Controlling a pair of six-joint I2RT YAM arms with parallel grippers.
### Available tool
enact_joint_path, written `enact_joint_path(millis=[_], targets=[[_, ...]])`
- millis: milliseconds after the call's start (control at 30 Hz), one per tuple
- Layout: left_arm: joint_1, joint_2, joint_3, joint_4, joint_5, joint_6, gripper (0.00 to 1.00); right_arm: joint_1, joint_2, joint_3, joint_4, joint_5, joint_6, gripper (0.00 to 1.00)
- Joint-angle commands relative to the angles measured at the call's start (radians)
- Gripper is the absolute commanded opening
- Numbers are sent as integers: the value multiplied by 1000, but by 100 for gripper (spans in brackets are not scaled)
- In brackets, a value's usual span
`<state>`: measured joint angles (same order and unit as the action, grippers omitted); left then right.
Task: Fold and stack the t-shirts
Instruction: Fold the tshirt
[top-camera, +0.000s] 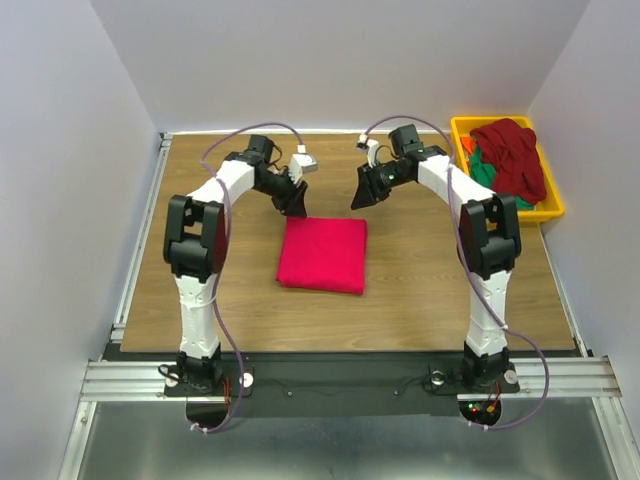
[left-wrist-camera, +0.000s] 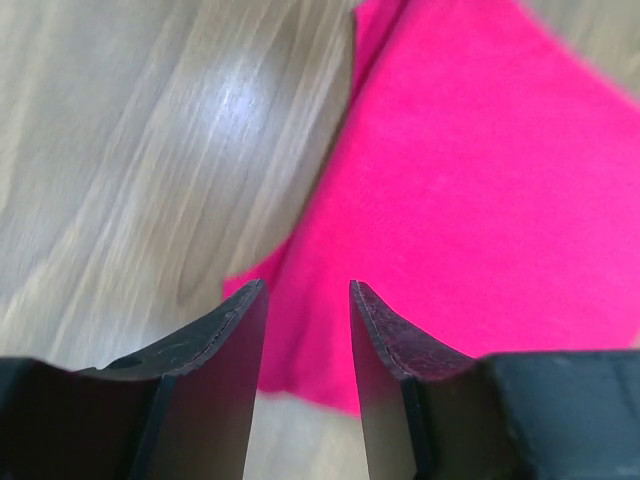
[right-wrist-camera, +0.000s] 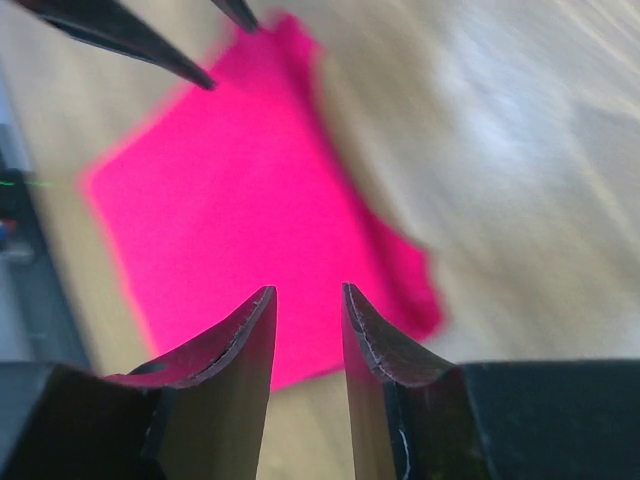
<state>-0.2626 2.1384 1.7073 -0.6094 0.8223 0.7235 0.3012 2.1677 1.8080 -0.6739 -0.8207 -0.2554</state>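
Tray (top-camera: 480, 121) of shirts (top-camera: 512, 155) sits aside; left pincer (top-camera: 297, 210) and right pincer (top-camera: 358, 203) gape empty by pink t-shirt (top-camera: 322, 254).

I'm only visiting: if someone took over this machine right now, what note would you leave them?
Left gripper: open, empty, near the pink t-shirt's far left corner.
Right gripper: open, empty, near its far right corner.
Done: pink t-shirt folded square on the table.
Left: maroon t-shirt and green t-shirt, crumpled in the yellow tray, to fold and stack.
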Motion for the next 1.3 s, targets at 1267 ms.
enact_joint_path(millis=[1267], targets=[[-15,-268,-449,519,325,-777,48,-45,-144,-277,143,-242,252,44]])
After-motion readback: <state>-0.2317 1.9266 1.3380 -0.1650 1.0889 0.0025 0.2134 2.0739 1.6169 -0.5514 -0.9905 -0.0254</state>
